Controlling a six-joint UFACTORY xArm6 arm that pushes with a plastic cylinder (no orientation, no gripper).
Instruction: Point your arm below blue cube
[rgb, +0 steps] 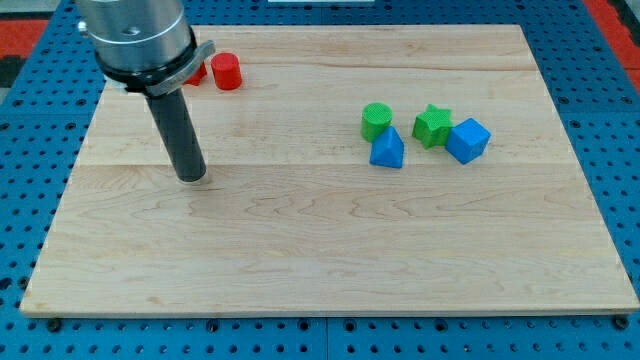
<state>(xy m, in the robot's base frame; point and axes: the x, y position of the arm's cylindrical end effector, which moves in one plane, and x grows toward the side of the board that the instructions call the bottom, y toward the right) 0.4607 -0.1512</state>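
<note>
Currently, my tip (192, 177) rested on the desk (320, 270) at the view's left, well apart from the blue cube (467, 140), which sat at the view's right beside the green star (432, 125). The rod carried no jaws, so none could be spread or pressed together. The target spot below the cube lay far toward the view's right and slightly toward the view's bottom.

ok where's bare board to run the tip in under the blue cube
Bare board spans the whole bottom of the view, below the blue cube. My tip sits far to the view's left. It is crowded around the green cylinder, blue wedge-like block and green star.
</note>
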